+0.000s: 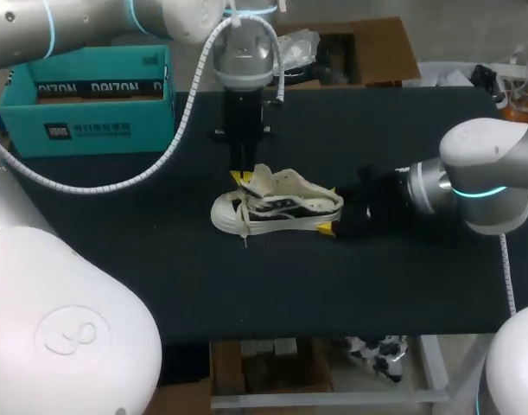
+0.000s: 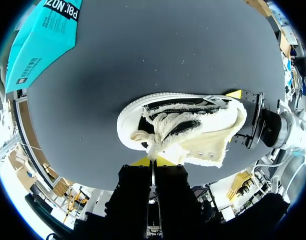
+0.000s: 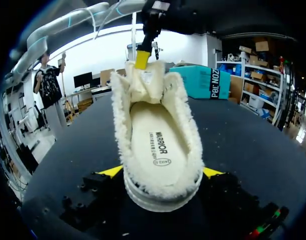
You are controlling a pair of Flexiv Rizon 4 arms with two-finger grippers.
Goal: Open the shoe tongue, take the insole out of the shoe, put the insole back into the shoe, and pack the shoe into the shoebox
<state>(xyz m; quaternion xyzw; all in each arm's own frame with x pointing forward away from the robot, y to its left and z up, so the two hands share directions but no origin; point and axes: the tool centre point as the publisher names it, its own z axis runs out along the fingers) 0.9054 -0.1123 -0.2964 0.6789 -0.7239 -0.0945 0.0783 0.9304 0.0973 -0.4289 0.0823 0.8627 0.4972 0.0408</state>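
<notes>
1. The shoe (image 1: 276, 210) sits about mid-worktop, a white low-top with dark side panels and fuzzy cream lining. Its toe points to my left and its heel to my right.
2. The insole (image 3: 155, 145) is in the shoe, lying flat. Its toe end disappears under the tongue (image 3: 142, 82), so I can't see how far forward it goes.
3. The tongue is pulled up and away from the opening. The left claw (image 2: 153, 161) is clenched on its top edge, yellow tips nearly together. Some lace is bunched there too, and I can't tell whether it's pinched as well.
4. The right claw (image 3: 162, 172) grips the heel, one yellow tip against each side. From the head view it's a dark blob on a dark surface with both tips showing.
5. The shoebox (image 1: 91, 112) is teal, at the far left corner, well apart from the shoe. The left arm (image 1: 65, 30) cuts off one upper corner of it, and I can't make out the inside.
6. The worktop (image 1: 246, 294) is plain matte black.
7. The left arm comes in from the far left with its wrist pointing straight down over the shoe, and a white coiled cable (image 1: 160, 160) loops off it. The right arm (image 1: 480, 173) comes in low and level from the right.
</notes>
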